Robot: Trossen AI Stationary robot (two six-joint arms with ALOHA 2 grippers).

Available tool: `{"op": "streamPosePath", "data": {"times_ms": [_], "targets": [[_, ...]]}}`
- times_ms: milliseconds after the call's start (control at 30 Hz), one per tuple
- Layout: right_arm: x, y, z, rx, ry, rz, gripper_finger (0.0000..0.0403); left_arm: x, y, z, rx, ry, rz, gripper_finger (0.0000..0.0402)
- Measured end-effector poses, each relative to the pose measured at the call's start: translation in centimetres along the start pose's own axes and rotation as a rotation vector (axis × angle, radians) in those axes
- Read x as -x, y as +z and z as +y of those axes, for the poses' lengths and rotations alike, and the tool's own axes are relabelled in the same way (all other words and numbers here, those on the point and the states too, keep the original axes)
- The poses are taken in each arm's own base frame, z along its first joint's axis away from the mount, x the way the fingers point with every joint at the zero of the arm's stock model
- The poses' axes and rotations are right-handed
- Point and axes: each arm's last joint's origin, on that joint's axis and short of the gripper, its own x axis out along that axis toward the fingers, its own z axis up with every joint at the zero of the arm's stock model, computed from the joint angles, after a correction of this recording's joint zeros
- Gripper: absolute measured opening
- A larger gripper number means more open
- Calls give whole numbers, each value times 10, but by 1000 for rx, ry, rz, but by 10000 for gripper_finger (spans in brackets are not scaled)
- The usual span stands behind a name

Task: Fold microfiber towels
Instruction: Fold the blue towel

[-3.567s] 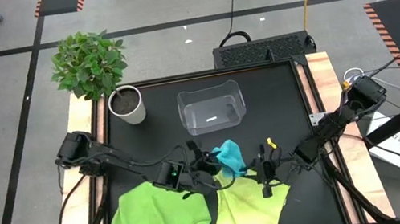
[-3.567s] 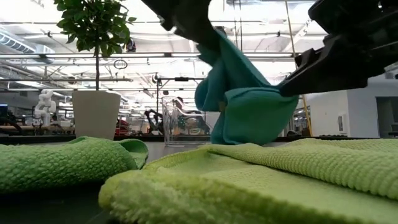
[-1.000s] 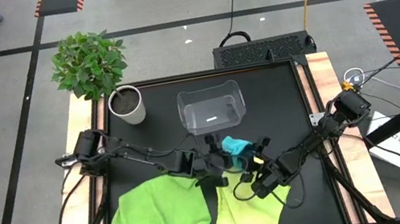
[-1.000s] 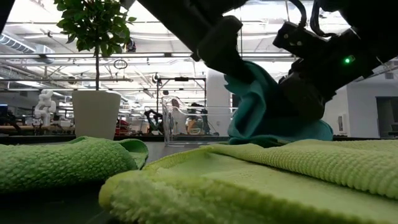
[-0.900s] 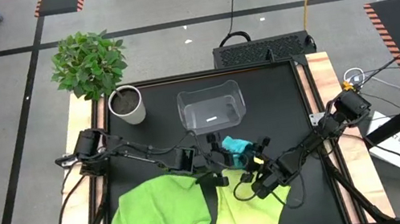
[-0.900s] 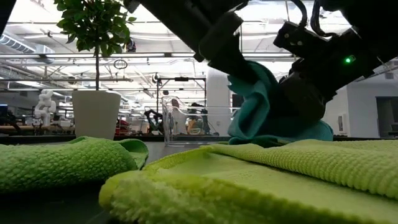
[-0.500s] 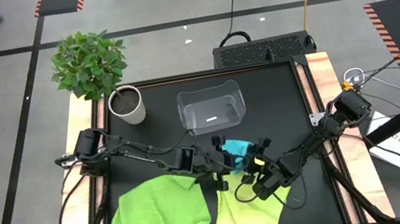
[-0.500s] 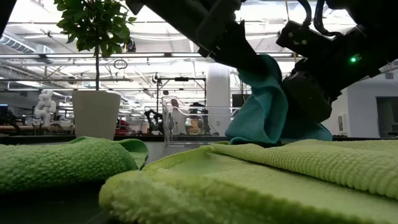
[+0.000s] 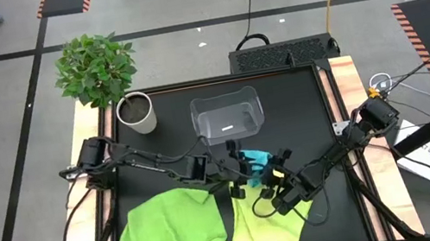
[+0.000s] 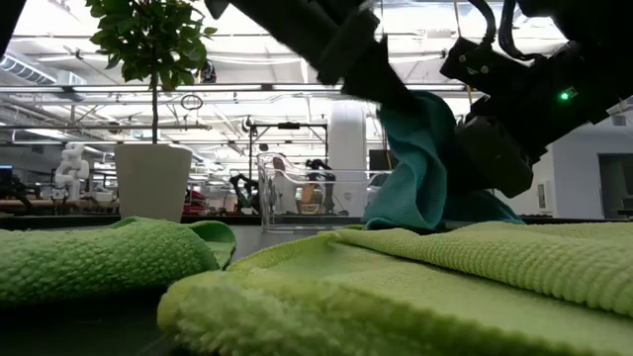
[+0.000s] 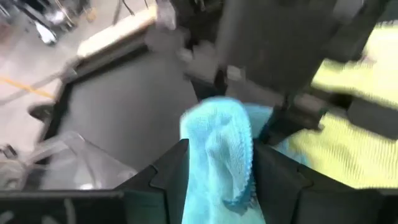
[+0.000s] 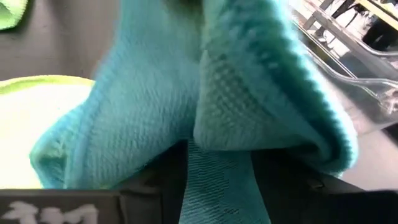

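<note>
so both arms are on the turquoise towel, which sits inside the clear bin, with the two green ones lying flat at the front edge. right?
Not quite. The turquoise towel is not inside the clear bin; it is bunched on the table in front of the bin, between the left gripper and right gripper. The high view shows this. The bright green towel and pale yellow-green towel do lie at the front edge.

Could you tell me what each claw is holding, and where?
The turquoise towel sits bunched between both: the right claw grips a fold; the left claw straddles its bunched top, grip unclear.

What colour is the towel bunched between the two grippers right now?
Turquoise blue. The bunched microfiber towel shows best in the right wrist view.
</note>
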Motion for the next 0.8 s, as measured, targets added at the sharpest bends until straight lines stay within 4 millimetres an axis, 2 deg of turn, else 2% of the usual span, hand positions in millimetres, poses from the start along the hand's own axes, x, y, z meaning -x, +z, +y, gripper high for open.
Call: {"op": "streamPosePath", "data": {"times_ms": [233, 367, 533, 667, 800], "targets": [[-1, -5, -6, -22, -37, 35, 166, 22, 14, 11, 15, 13, -38, 177], [-1, -5, -7, -24, -44, 37, 166, 34, 17, 11, 62, -7, -9, 177], [-1, -6, -7, -12, -47, 37, 166, 36, 0, -4, 170, -119, 155, 177], [-3, -4, -8, 2, -50, 39, 166, 30, -20, -20, 219, -185, 209, 177], [-3, 4, -10, -1, -38, 22, 166, 26, -37, -32, 245, -195, 139, 177]]}}
